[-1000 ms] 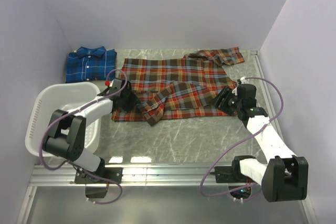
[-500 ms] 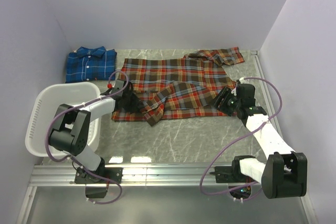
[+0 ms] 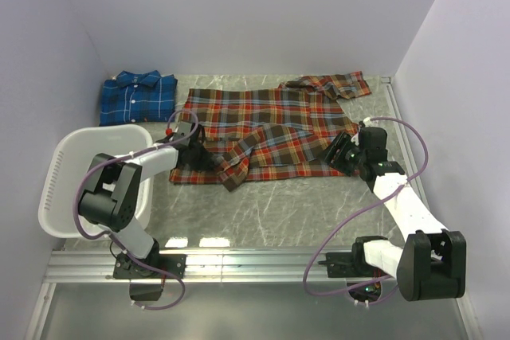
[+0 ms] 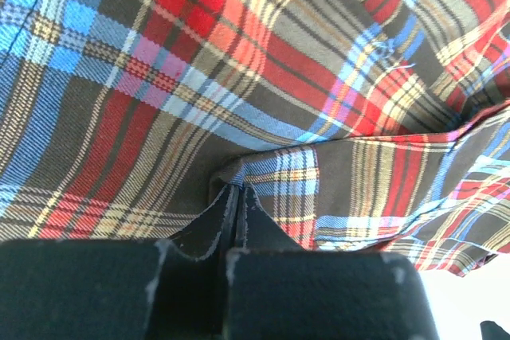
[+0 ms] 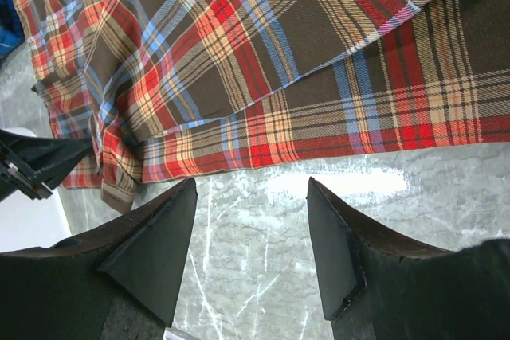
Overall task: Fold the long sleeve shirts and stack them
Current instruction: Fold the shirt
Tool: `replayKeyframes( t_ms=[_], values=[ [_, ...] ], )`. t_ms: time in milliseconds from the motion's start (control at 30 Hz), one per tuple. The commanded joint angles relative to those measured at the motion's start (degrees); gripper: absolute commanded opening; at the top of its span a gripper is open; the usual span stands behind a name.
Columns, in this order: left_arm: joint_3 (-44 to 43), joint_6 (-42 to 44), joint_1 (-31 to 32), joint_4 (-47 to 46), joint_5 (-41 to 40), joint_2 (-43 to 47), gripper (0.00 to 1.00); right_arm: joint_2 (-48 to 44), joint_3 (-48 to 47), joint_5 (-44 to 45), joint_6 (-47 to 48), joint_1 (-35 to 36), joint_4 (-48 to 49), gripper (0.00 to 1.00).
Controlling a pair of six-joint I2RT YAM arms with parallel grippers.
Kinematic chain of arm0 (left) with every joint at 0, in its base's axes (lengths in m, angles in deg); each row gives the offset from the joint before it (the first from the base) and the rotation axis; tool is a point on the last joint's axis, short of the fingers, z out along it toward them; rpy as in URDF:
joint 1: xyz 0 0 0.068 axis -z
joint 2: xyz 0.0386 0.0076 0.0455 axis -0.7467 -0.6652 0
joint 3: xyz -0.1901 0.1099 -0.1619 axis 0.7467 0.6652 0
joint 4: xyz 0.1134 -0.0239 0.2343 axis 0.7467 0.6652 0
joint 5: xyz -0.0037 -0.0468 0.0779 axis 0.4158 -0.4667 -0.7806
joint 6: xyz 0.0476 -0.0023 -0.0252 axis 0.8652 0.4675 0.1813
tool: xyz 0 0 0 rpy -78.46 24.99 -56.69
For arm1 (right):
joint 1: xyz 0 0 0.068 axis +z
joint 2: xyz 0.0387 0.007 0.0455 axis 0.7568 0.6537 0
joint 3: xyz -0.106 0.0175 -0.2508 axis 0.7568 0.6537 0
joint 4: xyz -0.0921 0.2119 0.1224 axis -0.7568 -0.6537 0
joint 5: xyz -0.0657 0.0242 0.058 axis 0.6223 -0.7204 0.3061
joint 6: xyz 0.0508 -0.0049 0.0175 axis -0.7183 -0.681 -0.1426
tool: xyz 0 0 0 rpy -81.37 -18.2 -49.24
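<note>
The red-orange plaid shirt (image 3: 271, 121) lies spread on the marble table, one sleeve folded across its front. My left gripper (image 3: 199, 157) sits at the shirt's lower left hem. In the left wrist view its fingers (image 4: 237, 189) are pressed together with a sliver of the shirt's (image 4: 239, 61) folded sleeve pinched at their tips. My right gripper (image 3: 339, 155) hovers at the shirt's lower right edge. It stands open (image 5: 251, 185) over bare marble just short of the hem (image 5: 319, 137). The blue plaid shirt (image 3: 137, 99) lies folded at the back left.
A white slotted basket (image 3: 60, 173) stands at the left, beside the left arm. Walls close in on the left, back and right. A metal rail (image 3: 255, 256) runs along the near edge. The left gripper's tip (image 5: 32, 165) shows at the right wrist view's left edge.
My left gripper has slid slightly right onto the shirt's sleeve end and has closed from open to shut on it. The right arm has barely moved.
</note>
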Motion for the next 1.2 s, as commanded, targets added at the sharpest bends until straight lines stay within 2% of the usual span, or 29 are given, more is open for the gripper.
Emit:
replayKeyframes(
  t_ms=[0, 233, 533, 767, 1000, 1033, 1100, 1133, 1167],
  values=[
    [-3.87, 1.56, 0.33, 1.76, -2.13, 2.1, 0.0, 0.15, -0.56, 0.72, 0.62, 0.49, 2.13, 0.65],
    [-11.6, 9.72, 0.42, 8.88, -10.65, 3.08, 0.0, -0.11, -0.39, 1.34, 0.71, 0.48, 1.86, 0.65],
    [-20.56, 18.51, 0.42, 19.25, -21.2, -2.98, 0.0, -0.12, -0.74, 2.13, 1.42, 0.4, 1.34, 0.65],
    [-23.73, 22.13, 0.42, 19.52, -24.45, -7.03, 0.05, 0.06, -0.74, 1.78, 1.5, 0.48, 1.51, 0.65],
    [-26.98, 23.62, 0.42, 19.96, -25.94, -9.84, 0.25, 0.76, -1.26, 2.66, 1.59, 0.4, 1.42, 0.65],
    [-27.51, 24.06, 0.42, 20.48, -26.38, -9.76, 0.37, 0.76, -1.44, 2.57, 1.24, 0.4, 1.51, 0.65],
    [-29.09, 24.59, 0.42, 21.71, -26.82, -8.62, 0.5, 0.76, -2.23, 2.66, 1.07, 0.4, 2.12, 0.65],
    [-29.71, 24.76, 0.42, 22.24, -27.26, -8.09, 0.62, 0.76, -2.58, 2.57, 1.07, 0.4, 2.39, 0.65],
    [-30.58, 24.85, 0.42, 22.68, -27.35, -7.39, 0.67, 1.29, -3.1, 2.48, 0.89, 0.4, 2.91, 0.65]
  ],
)
